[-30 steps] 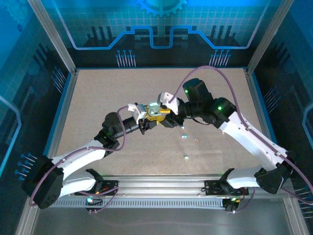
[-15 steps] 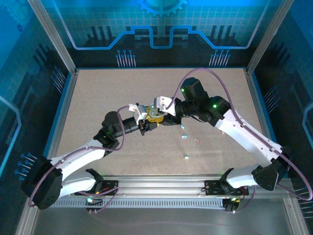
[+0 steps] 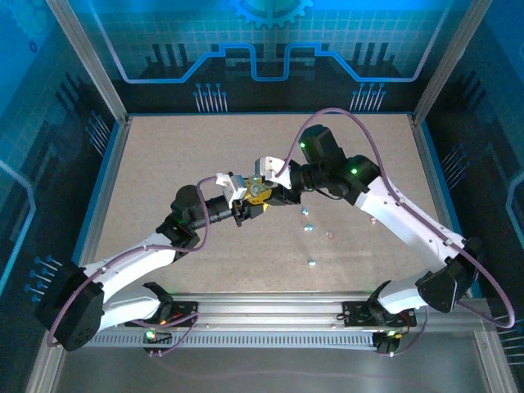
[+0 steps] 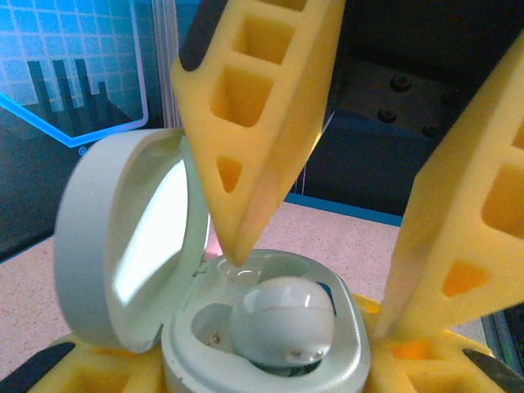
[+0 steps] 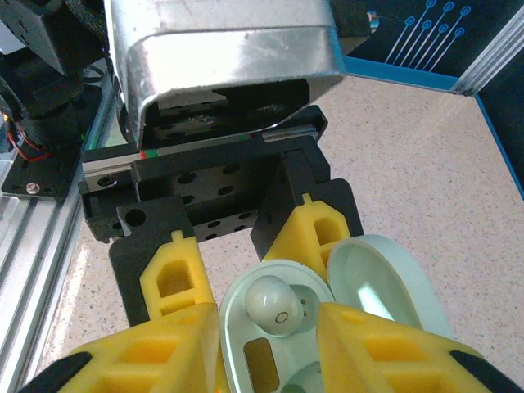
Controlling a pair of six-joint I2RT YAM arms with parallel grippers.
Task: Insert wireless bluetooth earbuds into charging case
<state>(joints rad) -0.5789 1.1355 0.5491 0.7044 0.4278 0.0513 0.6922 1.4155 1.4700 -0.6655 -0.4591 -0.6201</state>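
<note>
Our left tool (image 3: 246, 206) is clamped on the open charging case (image 4: 184, 352) mid-counter (image 3: 164, 164). Our right tool (image 4: 311, 291) is closing over one earbud (image 5: 274, 304) seated inside. Loose earbuds (image 3: 312, 263) lie at 4 o'clock.

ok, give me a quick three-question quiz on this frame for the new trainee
1. True or false: the case lid is shut.
2. What sits in the case? A) a key B) an earbud C) nothing
3. Fill in: the ___ gripper holds the case.
Key: 1 false, it stands open. 2 B. 3 left; the left gripper clamps it.
</note>
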